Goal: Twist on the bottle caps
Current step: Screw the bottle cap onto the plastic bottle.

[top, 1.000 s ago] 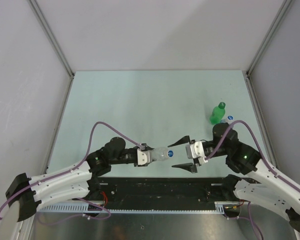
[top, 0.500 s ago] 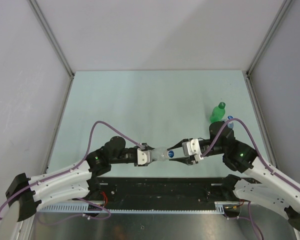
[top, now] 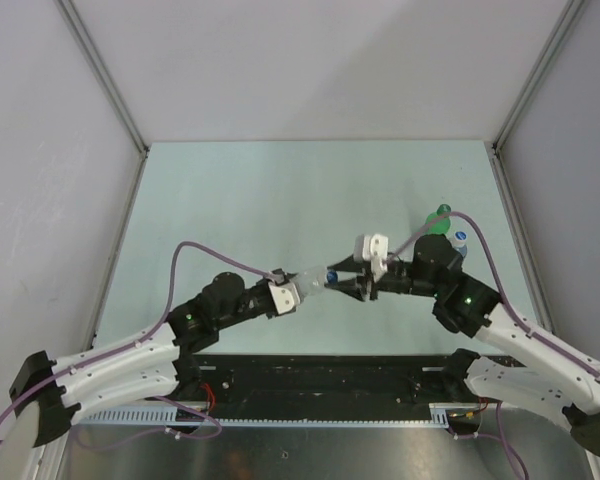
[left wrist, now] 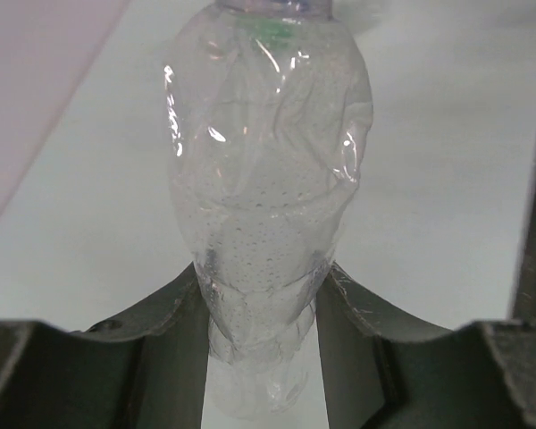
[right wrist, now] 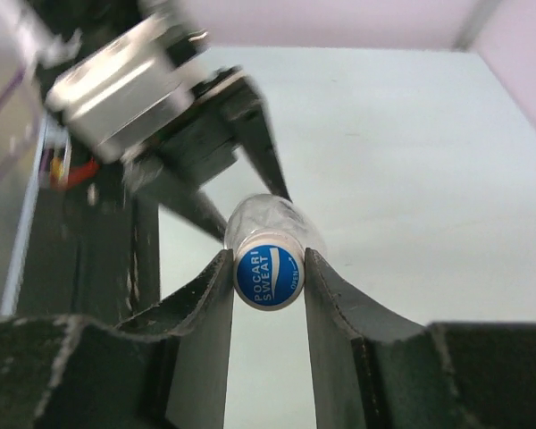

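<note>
My left gripper [top: 296, 291] is shut on the base of the clear unlabelled bottle [top: 314, 282], holding it level above the table with its neck toward the right arm. In the left wrist view the bottle [left wrist: 268, 197] sits squeezed between my two fingers [left wrist: 165, 326]. My right gripper [top: 342, 283] is shut on the bottle's cap [top: 331, 277]. In the right wrist view the cap [right wrist: 268, 275], white with a blue printed top, is pinched between the fingers [right wrist: 210, 313] on the bottle's neck.
The green bottle [top: 437, 217] stands at the right of the table, partly behind the right arm. The blue-labelled bottle [top: 461, 240] is just beside it, mostly hidden. The left gripper's body [right wrist: 152, 98] fills the upper left of the right wrist view.
The right gripper was wide open a second ago; it has closed in on the cap. Both grippers and the bottle have moved away from the near edge, toward the table's middle.
</note>
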{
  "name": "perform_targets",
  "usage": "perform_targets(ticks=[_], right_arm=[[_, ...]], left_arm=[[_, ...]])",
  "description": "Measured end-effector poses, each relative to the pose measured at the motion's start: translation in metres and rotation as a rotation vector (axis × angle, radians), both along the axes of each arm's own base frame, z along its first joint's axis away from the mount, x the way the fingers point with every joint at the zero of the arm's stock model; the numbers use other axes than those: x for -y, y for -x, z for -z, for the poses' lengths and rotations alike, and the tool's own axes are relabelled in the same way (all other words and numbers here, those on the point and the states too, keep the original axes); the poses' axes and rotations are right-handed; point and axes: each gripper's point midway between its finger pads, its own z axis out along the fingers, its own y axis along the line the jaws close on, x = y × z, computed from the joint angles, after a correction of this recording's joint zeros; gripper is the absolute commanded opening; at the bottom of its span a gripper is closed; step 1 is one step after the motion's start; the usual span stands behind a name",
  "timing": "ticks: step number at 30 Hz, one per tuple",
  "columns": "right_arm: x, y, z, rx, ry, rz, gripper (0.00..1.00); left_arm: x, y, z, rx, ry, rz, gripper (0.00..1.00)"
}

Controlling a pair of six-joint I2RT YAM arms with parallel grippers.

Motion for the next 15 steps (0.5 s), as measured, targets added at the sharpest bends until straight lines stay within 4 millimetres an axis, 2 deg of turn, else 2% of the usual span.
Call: perform_targets(ticks=[6,11,15], right_arm=[[-0.014,-0.068,-0.011,-0.457,-0.247,0.504,0.0],[-0.014,-0.098,-0.009,-0.667,-0.512,0.897,0.0],[-0.006,-0.116,-0.002,-0.783,-0.682,1.067,0.0]], left_arm=[[-0.019,-0.052,-0.011,0.064,0.04,-0.297,0.0],[-0.019,-0.08,-0.004,0.099,0.033,-0.433,0.0],[-0.015,-0.093,-0.001,0.114,0.028,-0.478,0.0]])
